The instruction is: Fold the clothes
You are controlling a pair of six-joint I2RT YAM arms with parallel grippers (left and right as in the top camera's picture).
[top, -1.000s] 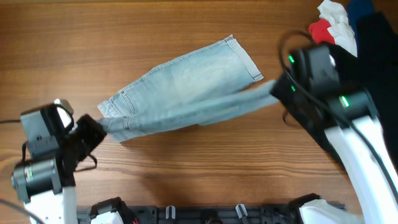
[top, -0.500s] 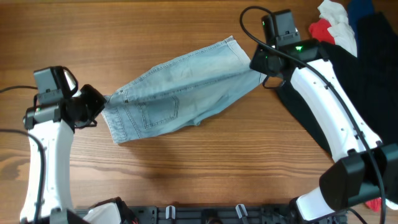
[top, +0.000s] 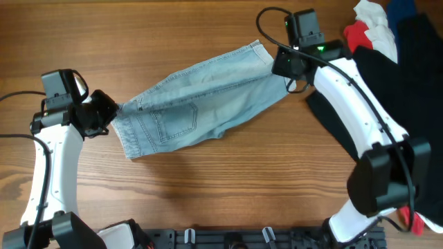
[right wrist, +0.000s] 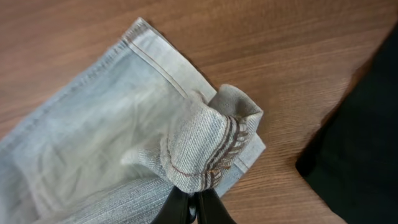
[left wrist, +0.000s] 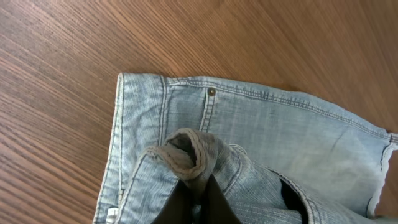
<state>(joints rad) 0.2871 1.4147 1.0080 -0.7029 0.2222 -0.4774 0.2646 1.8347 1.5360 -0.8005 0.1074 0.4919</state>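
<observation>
Overhead: shorts [top: 201,104] mid-table, doubled leg over leg; left gripper [top: 111,117] at left end, right gripper [top: 282,69] at far-right end.
Left wrist: jaws pinching bunched waistband [left wrist: 186,155].
Right wrist: jaws clamping the hem [right wrist: 208,149].
Progress: lengthwise fold still being laid; cross fold left.

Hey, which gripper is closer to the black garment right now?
Right. The right gripper pinches the hem of the denim shorts beside the black garment; the left gripper holds their waistband at the far end.
</observation>
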